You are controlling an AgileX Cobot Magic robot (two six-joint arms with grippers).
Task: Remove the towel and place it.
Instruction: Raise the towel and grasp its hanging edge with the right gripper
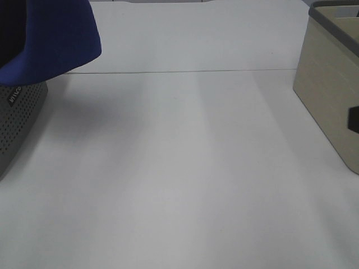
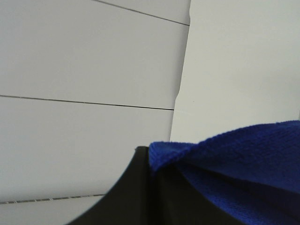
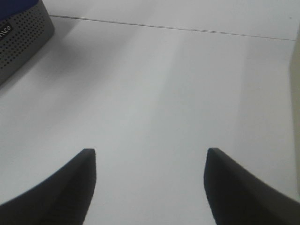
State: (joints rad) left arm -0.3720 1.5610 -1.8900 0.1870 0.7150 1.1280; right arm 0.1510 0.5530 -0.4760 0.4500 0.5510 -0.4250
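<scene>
Exterior high view: the towel (image 1: 50, 39) hung at the far left, above the grey perforated basket (image 1: 19, 120). A beige basket (image 1: 328, 95) stood at the right edge of the white table (image 1: 179, 179). Only small dark parts of the arms were visible, at the edges of the view.

Left wrist view: the left gripper (image 2: 157, 161) had its dark fingers pressed together, with a fold of the towel (image 2: 243, 164) pinched at the tips.

Right wrist view: the right gripper (image 3: 150, 154) was spread wide and held nothing, above bare table, with the grey basket (image 3: 21, 42) well apart from it.

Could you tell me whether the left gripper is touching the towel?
Touching. Left wrist view: the towel lies pressed against the left gripper, on its dark finger, no gap.
</scene>
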